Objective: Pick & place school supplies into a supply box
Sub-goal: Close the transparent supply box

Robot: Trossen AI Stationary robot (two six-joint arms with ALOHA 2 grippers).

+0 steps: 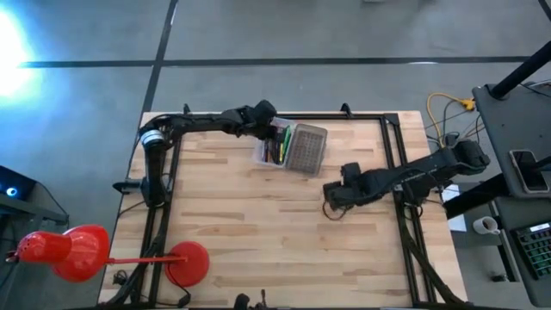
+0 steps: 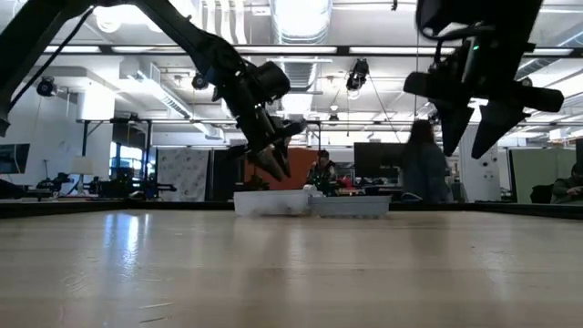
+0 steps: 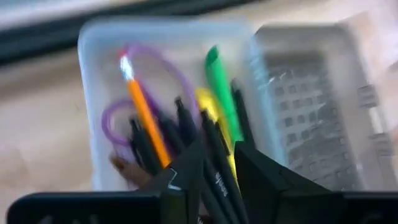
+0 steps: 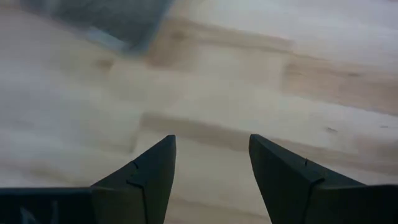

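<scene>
Probably a robotics lab: ceiling ducts (image 2: 301,18), monitors (image 2: 378,155), seated person (image 2: 321,171) behind.

The left gripper (image 3: 217,177) hangs just above the clear supply box (image 3: 93,81), fingers (image 3: 186,171) slightly parted around a black pen (image 3: 217,162). Inside lie an orange pencil (image 3: 144,115), a green marker (image 3: 222,93) and purple-handled scissors (image 3: 115,121). At three o'clock of the box sits the grey dotted lid (image 3: 311,106).

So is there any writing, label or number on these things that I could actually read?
None can be read.
Black pen in the supply box: small white print, too blurred to read.
Monitor beside the table: coloured lines, too small to read.
</scene>
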